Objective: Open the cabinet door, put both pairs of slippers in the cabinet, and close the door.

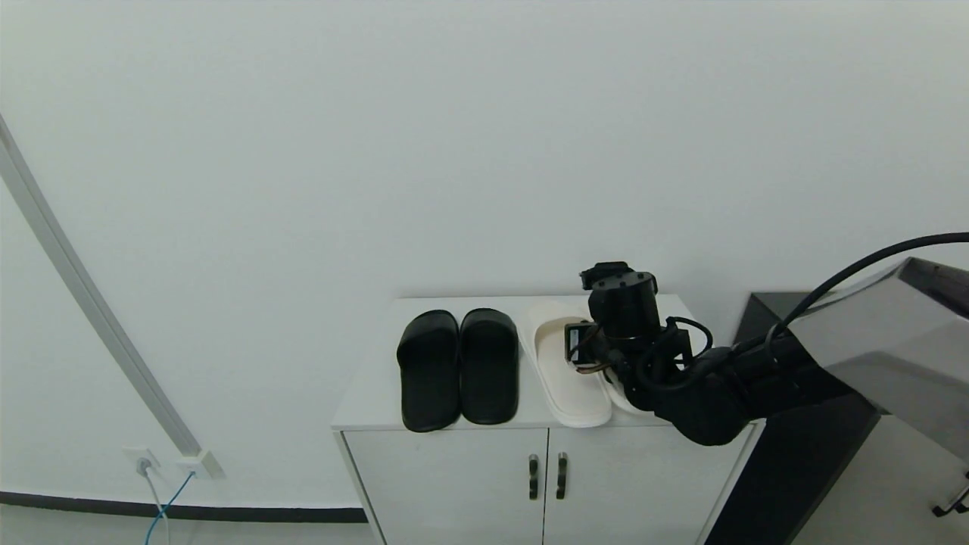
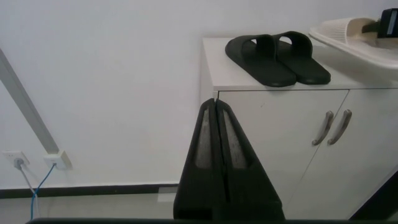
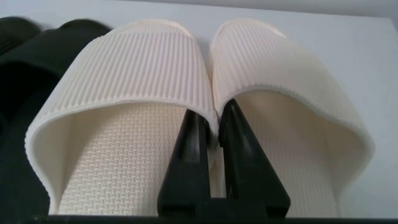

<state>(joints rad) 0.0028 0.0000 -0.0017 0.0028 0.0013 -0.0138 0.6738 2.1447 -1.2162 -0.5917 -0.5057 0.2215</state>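
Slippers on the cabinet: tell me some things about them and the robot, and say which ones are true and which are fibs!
1. The black slippers lie on top of the cabinet. True.
2. The cabinet doors are open. False: both are shut.
3. The right gripper is at the white slippers, one finger under each strap. True.
4. The left gripper holds a black slipper. False: it is shut on nothing, in front of the cabinet.
5. The white slippers are inside the cabinet. False: they lie on top, beside the black slippers.

No legible text — none anywhere
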